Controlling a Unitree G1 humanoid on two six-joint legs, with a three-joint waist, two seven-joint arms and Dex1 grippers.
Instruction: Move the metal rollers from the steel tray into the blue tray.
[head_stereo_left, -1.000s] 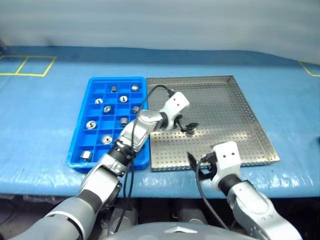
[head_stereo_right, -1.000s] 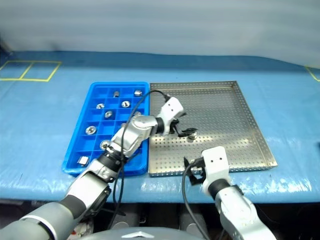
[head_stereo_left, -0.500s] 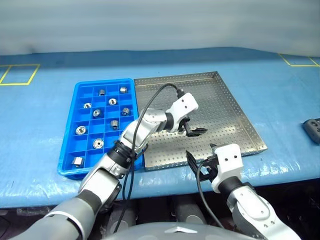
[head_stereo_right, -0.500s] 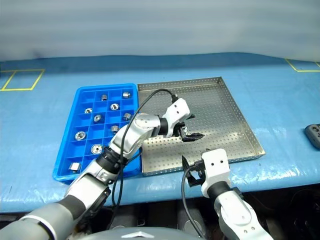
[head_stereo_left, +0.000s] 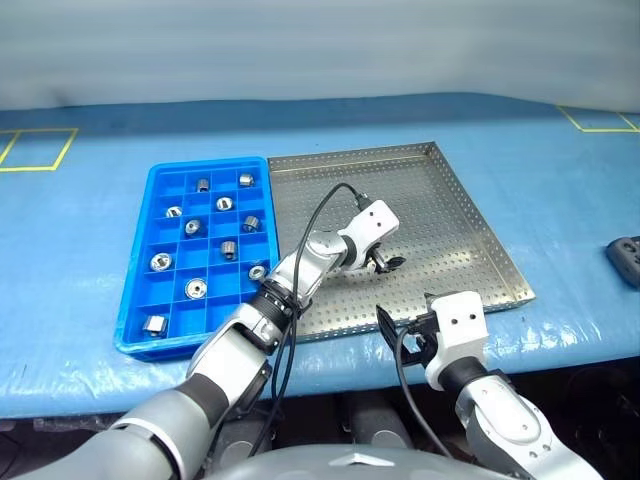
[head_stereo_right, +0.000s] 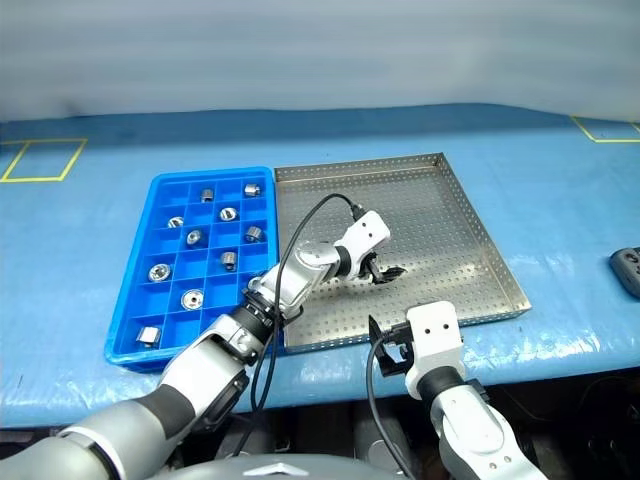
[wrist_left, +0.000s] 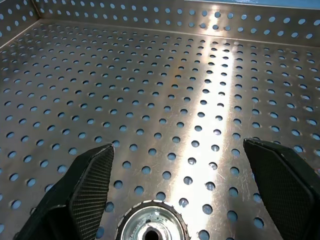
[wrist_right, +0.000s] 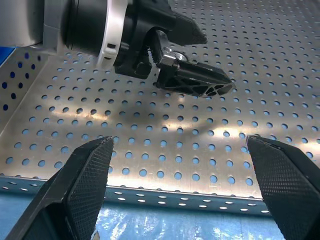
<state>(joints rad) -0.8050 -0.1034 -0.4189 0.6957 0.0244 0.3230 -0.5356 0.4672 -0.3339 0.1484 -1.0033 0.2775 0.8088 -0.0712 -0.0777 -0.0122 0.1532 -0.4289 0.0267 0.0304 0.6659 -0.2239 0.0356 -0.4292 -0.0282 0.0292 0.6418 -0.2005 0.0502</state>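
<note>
With the left pincer (wrist_left: 175, 200) spread wide over the last metal roller (wrist_left: 151, 229) at the centre of the steel tray (head_stereo_left: 470, 215), it should straddle the roller squarely before closing.

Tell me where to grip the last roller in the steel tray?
Grip the roller across its outer wall, coming from above. It stands on end on the steel tray, hole up, round sides free, already between the open left hand's fingers.

Steel tray (wrist_right: 165, 125): perforated floor, low rim. Left gripper (wrist_right: 192, 60) low over floor, roller (wrist_right: 172, 56) between its fingers. Right gripper (wrist_right: 180, 190) fingers spread wide.
</note>
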